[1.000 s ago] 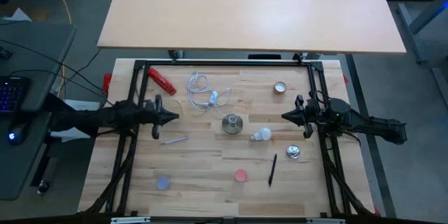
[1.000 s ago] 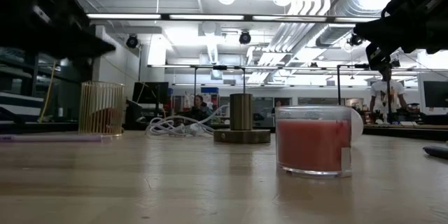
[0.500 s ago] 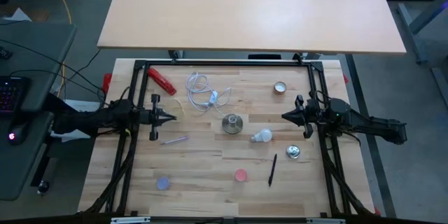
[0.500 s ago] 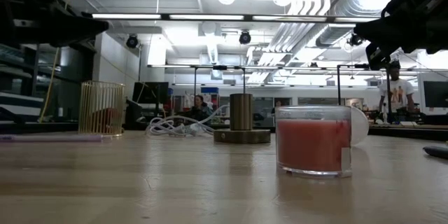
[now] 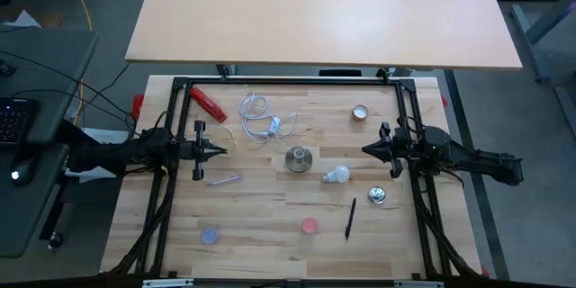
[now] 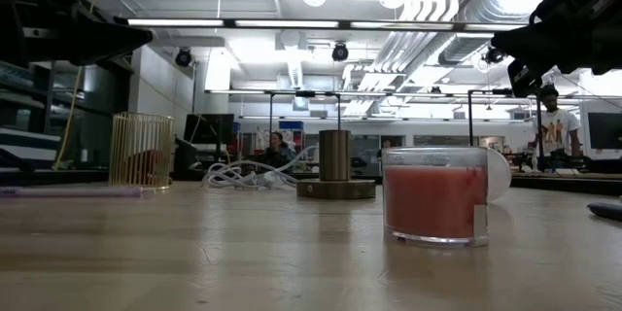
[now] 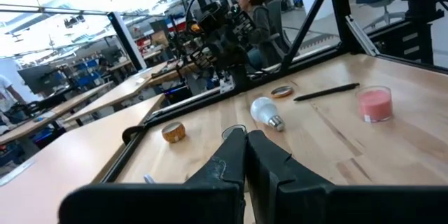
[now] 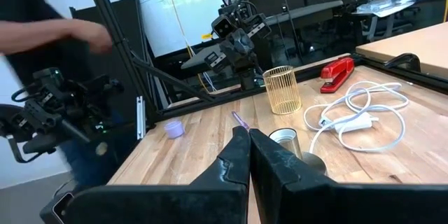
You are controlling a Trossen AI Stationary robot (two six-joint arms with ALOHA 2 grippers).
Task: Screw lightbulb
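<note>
The lightbulb [image 5: 337,175], white with a silvery base, lies on its side on the wooden table, just right of the grey socket stand [image 5: 299,157]. It also shows in the left wrist view [image 7: 266,112] and, half hidden behind the pink candle, in the low view [image 6: 497,174]. My left gripper [image 5: 223,150] hovers shut and empty left of the stand, its fingers together in its wrist view [image 7: 245,141]. My right gripper [image 5: 364,150] hovers shut and empty right of the bulb, its fingers together in its wrist view [image 8: 248,138].
A gold wire cup [image 5: 225,139] stands beside my left gripper. A white cable [image 5: 261,117], a red stapler [image 5: 207,103] and a small tin [image 5: 360,112] lie toward the far edge. A silver disc [image 5: 377,196], black pen [image 5: 350,218], pink candle [image 5: 310,226], purple pen [image 5: 223,181] and purple disc [image 5: 210,235] lie nearer.
My left gripper has risen a little and turned and has then kept still. A person in the room behind has moved.
</note>
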